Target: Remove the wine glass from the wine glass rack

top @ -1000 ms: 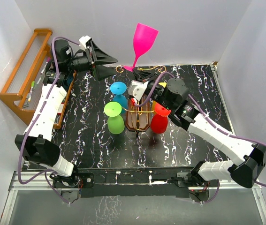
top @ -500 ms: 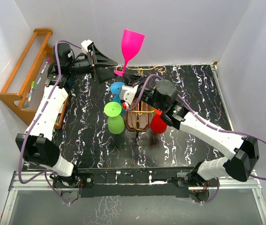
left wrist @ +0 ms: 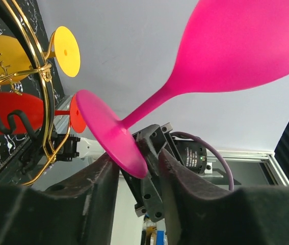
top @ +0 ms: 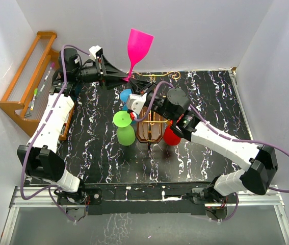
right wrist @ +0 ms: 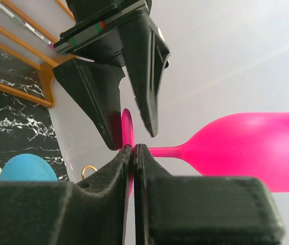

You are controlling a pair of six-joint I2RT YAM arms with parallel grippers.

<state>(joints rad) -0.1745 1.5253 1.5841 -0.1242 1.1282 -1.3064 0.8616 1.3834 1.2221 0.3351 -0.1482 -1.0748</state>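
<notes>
A pink wine glass [top: 139, 43] is held up at the back, clear of the wine glass rack [top: 150, 133], which has a dark oval base and gold wire arms. My right gripper [top: 135, 80] is shut on the rim of the glass's foot [right wrist: 128, 127], with the stem and bowl [right wrist: 246, 150] pointing right. My left gripper [top: 125, 76] is open with its fingers on either side of that same foot [left wrist: 108, 133]. One finger [left wrist: 90, 178] is at the foot's edge and the other stands apart from it. The left fingers [right wrist: 101, 97] also show in the right wrist view.
Blue [top: 129, 97], green [top: 124, 122] and red [top: 173, 135] glasses hang upside down on the rack. A yellow foot [left wrist: 65, 51] and gold wire [left wrist: 45, 76] show in the left wrist view. An orange-brown slatted shelf [top: 24, 76] stands at the far left. White walls enclose the table.
My right arm has carried the pink glass to the left. My left gripper has closed in, and its fingers now straddle the glass's foot.
</notes>
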